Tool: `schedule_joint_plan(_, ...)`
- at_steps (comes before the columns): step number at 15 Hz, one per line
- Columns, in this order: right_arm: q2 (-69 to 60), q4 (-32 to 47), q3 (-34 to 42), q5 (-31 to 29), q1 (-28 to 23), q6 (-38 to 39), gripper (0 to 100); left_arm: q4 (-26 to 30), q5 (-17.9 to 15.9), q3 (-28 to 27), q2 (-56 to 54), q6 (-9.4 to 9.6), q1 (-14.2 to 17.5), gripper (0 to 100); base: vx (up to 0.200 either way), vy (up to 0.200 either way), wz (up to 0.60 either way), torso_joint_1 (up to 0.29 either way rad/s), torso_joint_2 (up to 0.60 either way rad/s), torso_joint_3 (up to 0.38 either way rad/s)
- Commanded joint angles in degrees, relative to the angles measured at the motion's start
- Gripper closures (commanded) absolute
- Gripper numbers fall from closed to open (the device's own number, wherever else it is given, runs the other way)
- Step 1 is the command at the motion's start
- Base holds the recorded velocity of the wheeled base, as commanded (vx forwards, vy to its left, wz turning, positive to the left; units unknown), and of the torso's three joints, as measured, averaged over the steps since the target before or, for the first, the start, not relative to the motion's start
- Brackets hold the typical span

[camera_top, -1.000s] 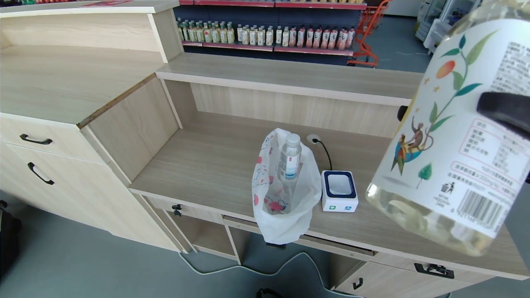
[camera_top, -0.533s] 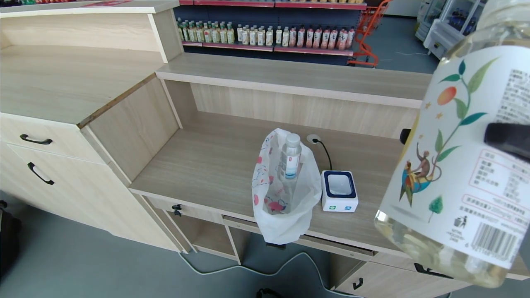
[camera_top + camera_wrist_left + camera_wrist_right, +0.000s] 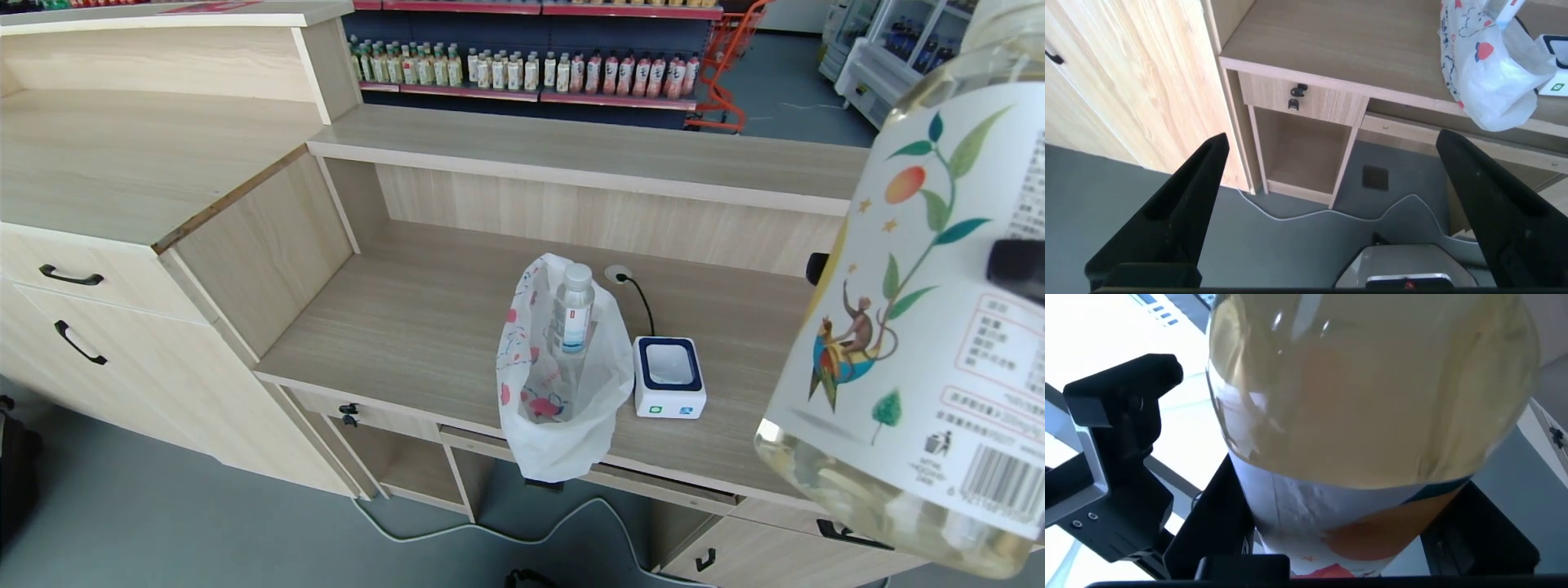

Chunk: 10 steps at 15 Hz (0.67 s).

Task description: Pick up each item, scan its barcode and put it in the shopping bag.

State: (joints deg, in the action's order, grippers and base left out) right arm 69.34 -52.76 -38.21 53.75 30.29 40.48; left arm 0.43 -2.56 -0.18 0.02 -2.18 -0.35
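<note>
The bottle (image 3: 922, 327), grasped by the right end effector (image 3: 1355, 539) with its long axis tilted, hangs well apart from the scanner (image 3: 669, 377), which lies to its left on the counter (image 3: 424, 327).

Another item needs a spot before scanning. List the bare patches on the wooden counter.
Broad bare stretch of the light wooden counter between the cabinet side panel and the white red-printed plastic shopping bag; the upper ledge too. Crowded: bag, white blue-rimmed scanner and its black cable sit close together.

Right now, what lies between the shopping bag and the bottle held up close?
In the head view, only the scanner stands on the counter between bag and held bottle.
</note>
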Motion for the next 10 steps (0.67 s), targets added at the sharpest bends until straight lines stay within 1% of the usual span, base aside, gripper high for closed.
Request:
schedule_joint_plan(1,-0.8,1.1,-0.1,-0.2,0.0,-0.1,100,0.0,0.0,0.0,0.0,-0.02,0.0,0,0.0,0.0,0.0,0.0,0.0,0.0)
schedule_joint_plan(6,-1.3,4.7,-0.2,-6.4,2.4,-2.8,100,0.0,0.0,0.0,0.0,-0.02,0.0,0,0.0,0.0,0.0,0.0,0.0,0.0)
schedule_joint_plan(10,-1.1,4.7,-1.8,-7.9,5.9,-3.3,100,0.0,0.0,0.0,0.0,-0.02,0.0,0,0.0,0.0,0.0,0.0,0.0,0.0)
